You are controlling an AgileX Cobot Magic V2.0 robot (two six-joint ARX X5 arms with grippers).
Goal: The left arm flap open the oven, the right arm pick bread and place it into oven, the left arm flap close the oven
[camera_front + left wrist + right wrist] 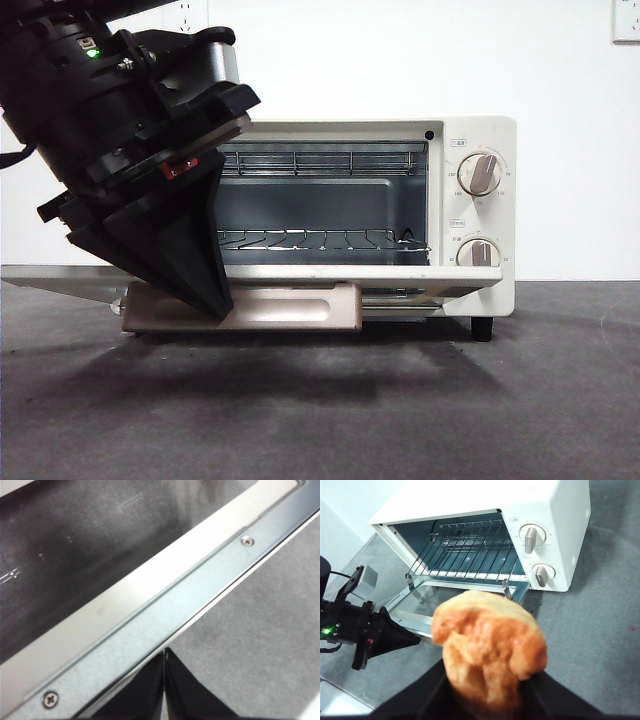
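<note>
The cream-white toaster oven (pixel 470 215) stands on the grey tabletop (pixel 420 410) with its door (pixel 400 272) folded partly down toward the near side, so the wire rack (pixel 320 240) inside shows through the opening. The beige bar handle (pixel 290 308) hangs under the door's near edge, and the two beige knobs (pixel 480 173) sit on the right panel.

The left pincer (pixel 205 300) reaches down from the upper left of the front view, its black tips clenched together against the handle near its middle, at the door's front edge. In the left wrist view the two jaws meet with no gap right beside the door's metal strip (pixel 165 620).

The right pincer (pixel 487 700) hovers above the tabletop on the near side of the oven, well apart from the opening, grasping the golden-brown bread (pixel 490 647) between its jaws.
</note>
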